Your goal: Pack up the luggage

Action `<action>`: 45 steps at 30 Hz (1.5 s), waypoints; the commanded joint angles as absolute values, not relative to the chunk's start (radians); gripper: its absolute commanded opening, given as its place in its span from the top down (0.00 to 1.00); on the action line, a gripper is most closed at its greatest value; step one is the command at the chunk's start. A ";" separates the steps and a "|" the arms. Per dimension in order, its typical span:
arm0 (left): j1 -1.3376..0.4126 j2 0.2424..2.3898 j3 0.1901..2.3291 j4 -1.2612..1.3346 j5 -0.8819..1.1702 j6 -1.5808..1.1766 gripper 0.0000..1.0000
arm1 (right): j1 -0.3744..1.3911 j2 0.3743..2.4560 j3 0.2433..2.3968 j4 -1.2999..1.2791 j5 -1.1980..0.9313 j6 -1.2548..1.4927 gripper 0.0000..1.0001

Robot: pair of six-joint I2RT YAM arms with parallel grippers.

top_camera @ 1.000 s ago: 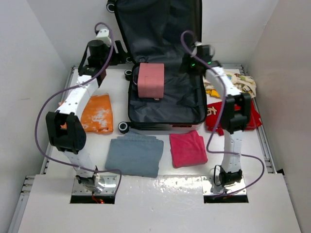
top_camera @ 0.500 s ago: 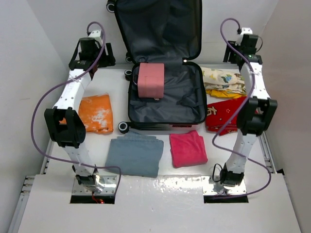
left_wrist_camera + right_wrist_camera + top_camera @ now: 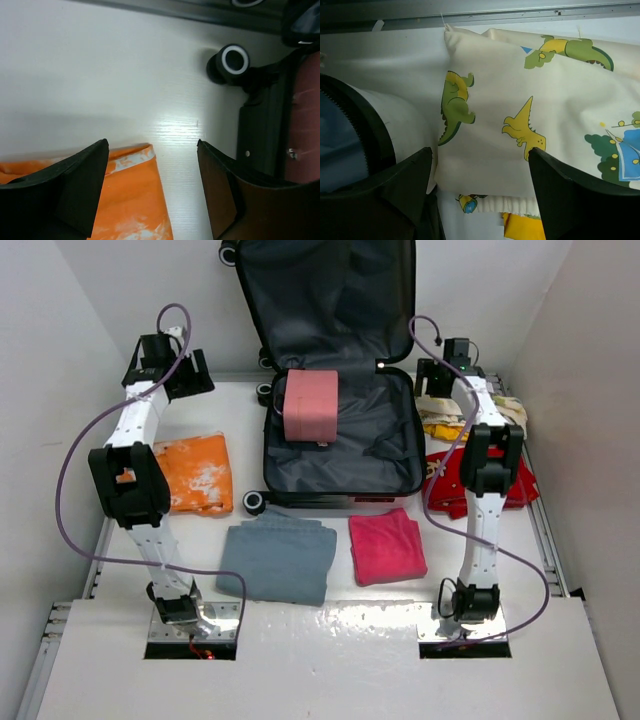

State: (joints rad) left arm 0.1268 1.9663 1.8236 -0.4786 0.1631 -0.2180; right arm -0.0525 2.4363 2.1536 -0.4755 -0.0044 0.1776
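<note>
Luggage (image 3: 380,445) lying open, lid raised at far side, long axis left-right, wheels leftward, left gripper (image 3: 152,146) spread, empty, right gripper (image 3: 480,152) spread, empty

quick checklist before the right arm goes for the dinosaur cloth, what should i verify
1. Luggage open, lid upright: ok
2. Bare lining free beside the pink bundle: ok
3. Right tool open: ok
4. Right tool above the dinosaur cloth: ok
5. Right tool touching that cloth: cannot tell
6. Left tool open, holding nothing, clear of the luggage: ok
</note>
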 commanded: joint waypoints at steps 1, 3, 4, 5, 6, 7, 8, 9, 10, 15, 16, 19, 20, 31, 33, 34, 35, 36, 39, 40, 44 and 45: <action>0.140 1.974 1.870 -0.480 0.202 -0.222 0.24 | -0.038 2.447 2.191 -0.480 -0.011 0.250 0.22; 0.140 1.974 1.870 -0.480 0.202 -0.213 0.24 | -0.032 2.474 2.204 -0.512 -0.003 0.275 0.21; 0.140 1.983 1.870 -0.480 0.202 -0.213 0.24 | -0.029 2.494 2.209 -0.521 -0.003 0.281 0.21; 0.140 1.983 1.870 -0.480 0.202 -0.213 0.24 | -0.028 2.512 2.215 -0.538 -0.003 0.291 0.21; 0.140 1.983 1.870 -0.480 0.202 -0.204 0.24 | -0.026 2.520 2.232 -0.548 0.036 0.291 0.21; 0.140 1.983 1.870 -0.480 0.202 -0.204 0.24 | -0.026 2.539 2.236 -0.564 0.073 0.293 0.21; 0.140 1.983 1.870 -0.480 0.193 -0.204 0.24 | -0.025 2.552 2.246 -0.566 0.089 0.290 0.21; 0.140 1.983 1.870 -0.480 0.193 -0.204 0.24 | -0.025 2.562 2.249 -0.577 0.103 0.288 0.21; 0.140 1.983 1.870 -0.480 0.184 -0.204 0.24 | -0.026 2.566 2.241 -0.590 0.144 0.284 0.22; 0.140 1.993 1.870 -0.480 0.184 -0.193 0.24 | -0.022 2.581 2.223 -0.603 0.164 0.243 0.22; 0.140 1.993 1.870 -0.480 0.184 -0.193 0.24 | -0.017 2.591 2.268 -0.642 0.170 0.241 0.22; 0.140 2.002 1.882 -0.480 0.184 -0.193 0.24 | -0.009 2.620 2.274 -0.715 0.228 0.212 0.25; 0.140 2.002 1.896 -0.480 0.184 -0.193 0.24 | -0.009 2.615 2.264 -0.727 0.259 0.204 0.28; 0.140 2.011 1.914 -0.480 0.175 -0.193 0.24 | -0.073 2.481 2.194 -0.821 0.206 0.207 1.00; 0.140 2.011 1.914 -0.480 0.175 -0.193 0.24 | -0.104 2.409 2.158 -0.818 0.099 0.225 1.00; 0.140 2.011 1.905 -0.480 0.175 -0.193 0.24 | -0.115 2.351 2.114 -0.807 0.094 0.239 1.00; 0.140 2.002 1.905 -0.480 0.184 -0.193 0.24 | -0.138 2.291 2.091 -0.801 0.091 0.238 1.00; 0.140 2.002 1.895 -0.480 0.184 -0.193 0.24 | -0.149 2.264 2.012 -0.761 0.021 0.229 1.00; 0.140 2.002 1.894 -0.480 0.184 -0.193 0.24 | -0.178 2.160 1.913 -0.701 -0.012 0.181 1.00; 0.140 2.002 1.894 -0.480 0.184 -0.193 0.24 | -0.176 2.154 1.907 -0.701 -0.003 0.128 1.00; 0.130 2.002 1.894 -0.480 0.195 -0.202 0.24 | -0.167 2.213 1.952 -0.724 0.026 0.091 0.93; 0.130 2.002 1.894 -0.480 0.195 -0.202 0.23 | -0.163 2.238 1.985 -0.754 0.029 0.106 0.82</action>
State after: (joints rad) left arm 0.1364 2.0159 1.8763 -0.4919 0.1791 -0.1989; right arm -0.1982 2.1899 1.9366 -0.7330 0.0406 0.1455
